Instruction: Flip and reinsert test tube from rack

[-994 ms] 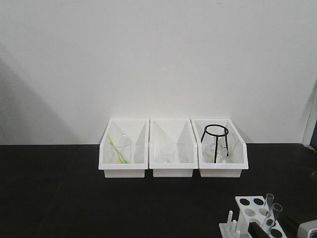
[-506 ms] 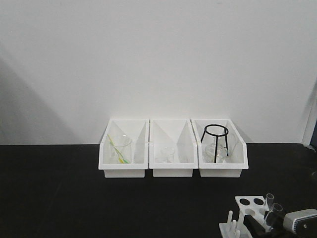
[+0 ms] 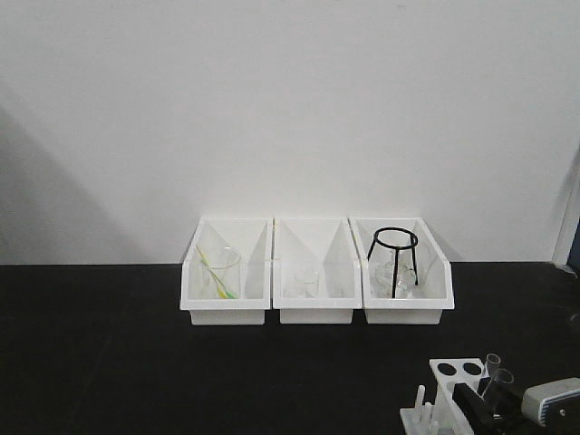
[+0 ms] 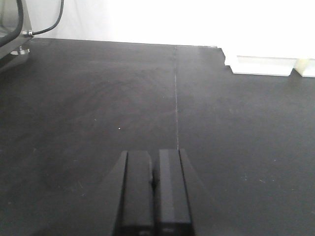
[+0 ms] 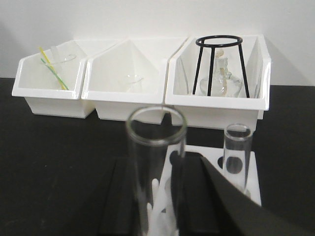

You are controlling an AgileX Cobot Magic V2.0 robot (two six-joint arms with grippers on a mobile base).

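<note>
Right gripper [image 5: 160,201] straddles the test tube [image 5: 156,147], upright at the rack [image 5: 252,169], rim up; pinching or not, I cannot tell; left gripper [image 4: 154,189] pressed together, well away over the table [image 4: 98,98]; right arm's nearer.

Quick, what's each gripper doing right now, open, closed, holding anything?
Left gripper: closed, holding nothing.
Right gripper: one finger on either side of the test tube; whether it is clamped cannot be told.

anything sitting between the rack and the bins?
Nothing. Only bare black tabletop separates the rack from the bins, seen in the front view.
</note>
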